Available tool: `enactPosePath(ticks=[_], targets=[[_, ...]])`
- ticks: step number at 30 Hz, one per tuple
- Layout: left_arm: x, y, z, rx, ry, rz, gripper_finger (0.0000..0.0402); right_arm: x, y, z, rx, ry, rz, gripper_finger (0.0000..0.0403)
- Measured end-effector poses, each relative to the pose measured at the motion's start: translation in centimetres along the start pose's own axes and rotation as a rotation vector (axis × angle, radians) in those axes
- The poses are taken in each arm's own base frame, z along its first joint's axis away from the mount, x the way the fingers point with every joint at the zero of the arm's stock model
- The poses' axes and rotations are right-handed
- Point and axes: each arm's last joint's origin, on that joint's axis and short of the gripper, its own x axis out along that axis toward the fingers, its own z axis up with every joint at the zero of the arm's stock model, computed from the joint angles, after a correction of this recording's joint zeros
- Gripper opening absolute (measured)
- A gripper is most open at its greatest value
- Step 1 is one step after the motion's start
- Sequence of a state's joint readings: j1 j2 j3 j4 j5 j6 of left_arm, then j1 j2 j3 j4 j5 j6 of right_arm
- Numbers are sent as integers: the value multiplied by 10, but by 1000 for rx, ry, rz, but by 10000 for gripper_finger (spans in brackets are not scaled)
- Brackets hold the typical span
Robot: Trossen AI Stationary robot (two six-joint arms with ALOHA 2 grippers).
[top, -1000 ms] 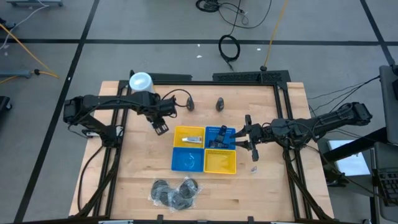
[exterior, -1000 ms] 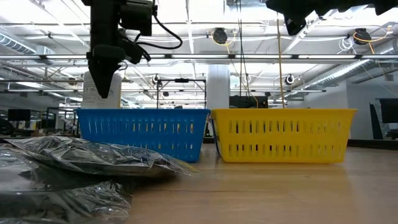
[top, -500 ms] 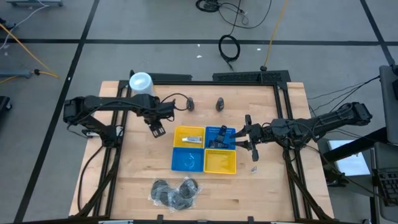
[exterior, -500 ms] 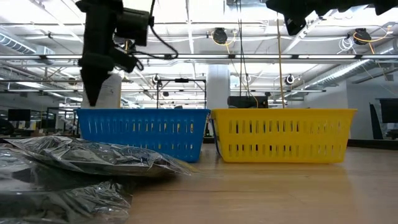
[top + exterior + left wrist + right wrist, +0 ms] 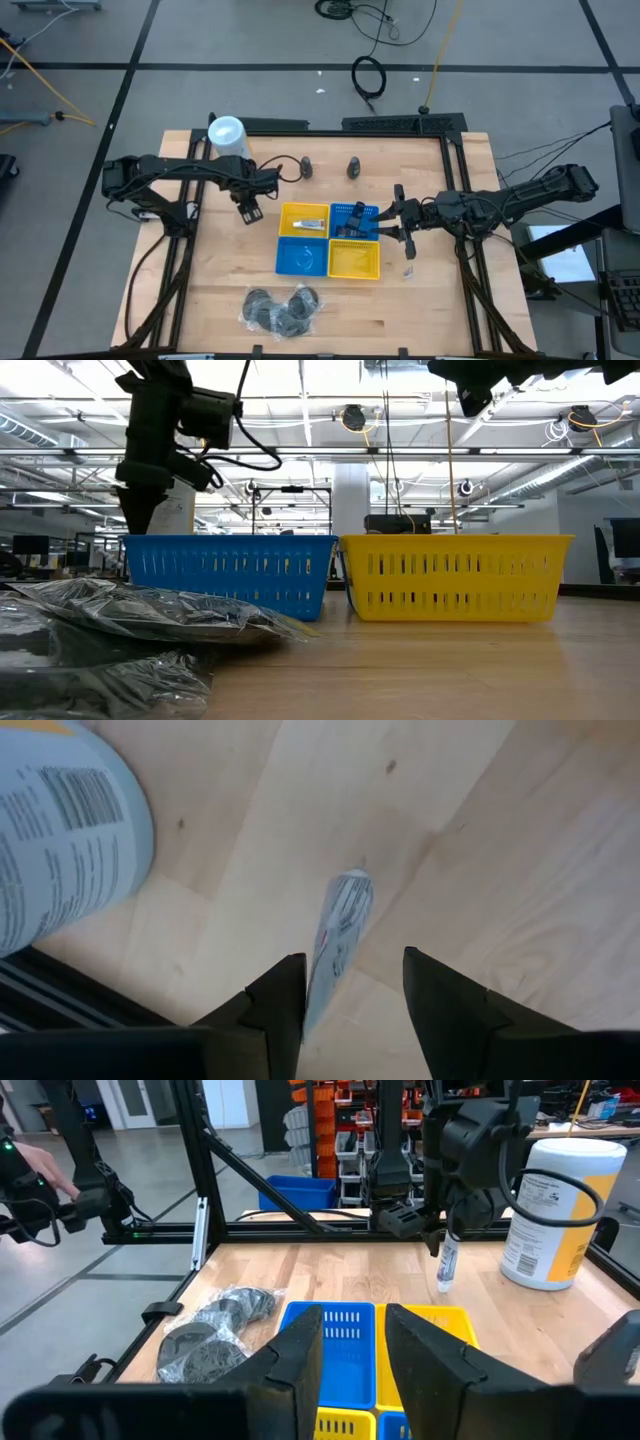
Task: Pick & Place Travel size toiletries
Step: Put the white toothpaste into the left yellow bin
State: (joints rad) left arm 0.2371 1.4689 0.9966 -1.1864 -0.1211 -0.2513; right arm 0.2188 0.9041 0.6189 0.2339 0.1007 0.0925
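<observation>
Hand point(image 5: 345, 982) on left arm closes on slim, pale tube point(image 5: 338, 925) — glossy, flattened.

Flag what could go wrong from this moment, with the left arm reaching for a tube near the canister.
1. The left hand is still closing on the pale tube; it could slip out.
2. The white canister stands close to that arm, so a swing could knock it over.
3. The right hand hovers at the baskets' right edge, so both arms could crowd the drop spot.
</observation>
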Motion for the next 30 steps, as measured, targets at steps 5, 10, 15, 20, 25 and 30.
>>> enactPosePath(ticks=[5,10,15,20,25,30], targets=[[0,0,2,12,-17,-5,114,0,0,0,0,0,-1,102],[0,-1,1,30,-10,-20,33,0,0,0,0,0,-1,102],[0,-1,1,21,-5,-20,9,0,0,0,0,0,-2,102],[0,-1,1,13,-3,-34,3,0,0,0,0,0,-2,102],[0,-3,0,15,6,-72,1,0,0,0,-3,0,-2,102],[-9,-8,2,20,-12,-85,1,0,0,0,-3,1,-2,102]])
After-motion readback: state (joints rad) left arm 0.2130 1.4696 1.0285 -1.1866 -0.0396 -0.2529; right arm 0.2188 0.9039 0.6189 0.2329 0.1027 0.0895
